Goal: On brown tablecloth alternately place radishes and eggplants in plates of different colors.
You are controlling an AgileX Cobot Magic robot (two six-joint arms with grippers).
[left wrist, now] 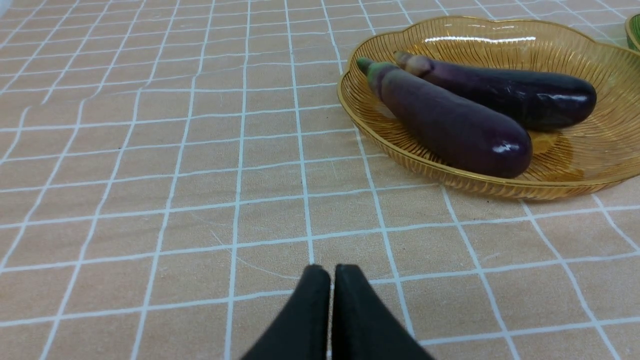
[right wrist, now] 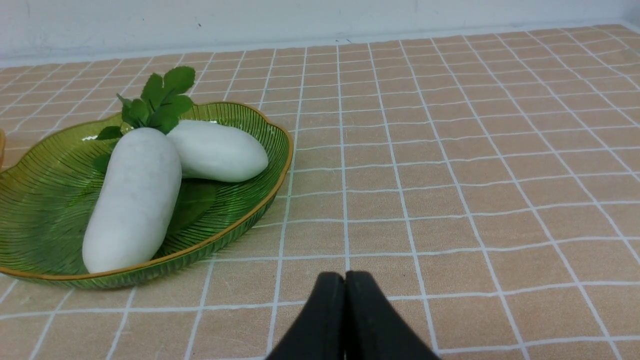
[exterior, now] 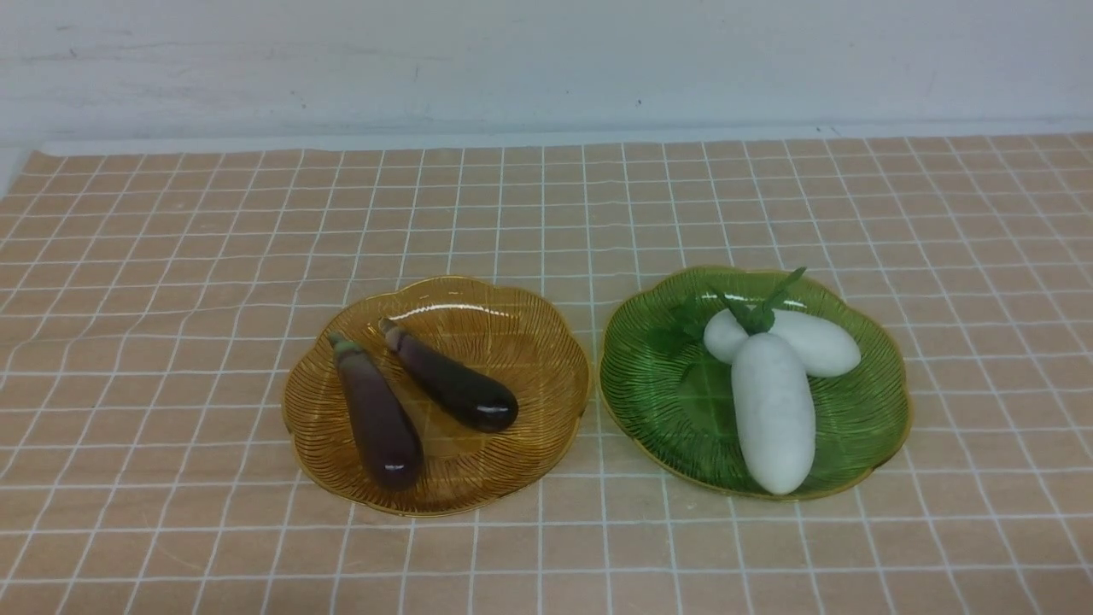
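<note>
Eggplants in the amber plate lie stems away; near radish likewise, far radish crosswise; left gripper and right gripper closed, empty.

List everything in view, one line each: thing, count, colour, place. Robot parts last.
tablecloth: one, tan-brown with white grid, covering the table
wall: one, white, behind the table
amber plate: one, amber-orange, left of the green plate
green plate: one, green, on the right
eggplants: two, dark purple, side by side in the amber plate
radishes: two, white with green tops, touching, in the green plate
left gripper: black, shut, empty
right gripper: black, shut, empty
</note>
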